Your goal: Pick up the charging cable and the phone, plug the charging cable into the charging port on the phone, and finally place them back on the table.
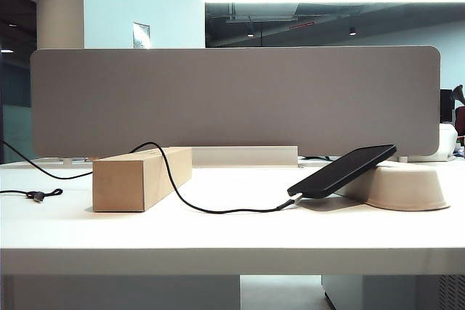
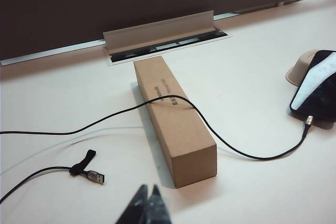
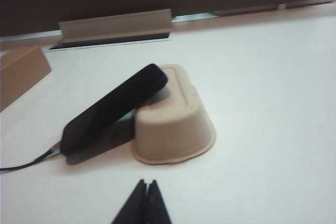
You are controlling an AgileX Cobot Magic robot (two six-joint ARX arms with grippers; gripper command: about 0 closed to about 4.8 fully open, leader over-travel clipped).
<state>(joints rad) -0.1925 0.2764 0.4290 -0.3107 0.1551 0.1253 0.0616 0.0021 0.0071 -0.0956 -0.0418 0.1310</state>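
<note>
We note the phone (image 1: 343,171) propped tilted on the upturned beige tray (image 3: 176,124), charging cable (image 2: 220,140) plugged in — draped over a cardboard box (image 2: 176,124). Left gripper (image 2: 147,203) and right gripper (image 3: 144,200) closed, empty — above the table (image 1: 218,241).

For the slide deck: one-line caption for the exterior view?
Charging cable plugged into phone propped on upturned tray, cable draped over cardboard box; both grippers out of frame.
</note>
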